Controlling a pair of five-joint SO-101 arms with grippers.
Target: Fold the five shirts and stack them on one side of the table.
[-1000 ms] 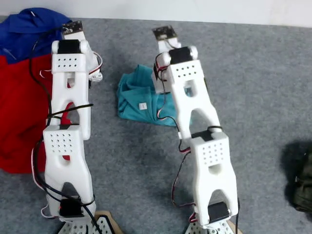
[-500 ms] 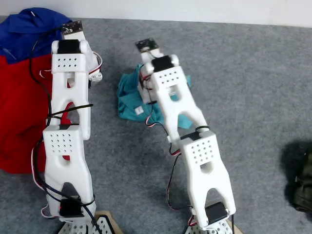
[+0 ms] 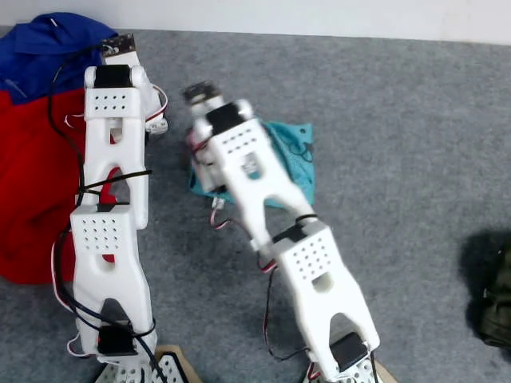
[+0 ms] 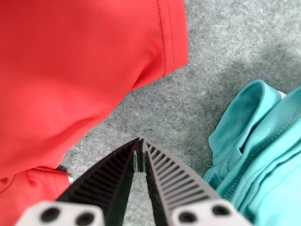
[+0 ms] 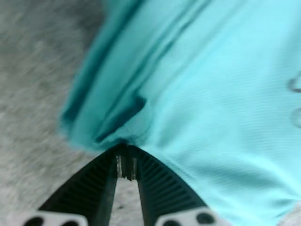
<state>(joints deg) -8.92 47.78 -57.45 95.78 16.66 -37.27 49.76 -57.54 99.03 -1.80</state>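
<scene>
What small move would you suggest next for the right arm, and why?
The right claw is shut on an edge of the teal shirt, and the cloth beside it lies creased and bunched. So I would probably pull that edge gently away from the rest of the shirt to flatten it.

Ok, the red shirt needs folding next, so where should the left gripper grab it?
Probably the hemmed edge of the red shirt, coming in from the grey table side. That stitched edge lies flat and free nearest the left gripper, whose jaws are shut and would need opening first.
</scene>
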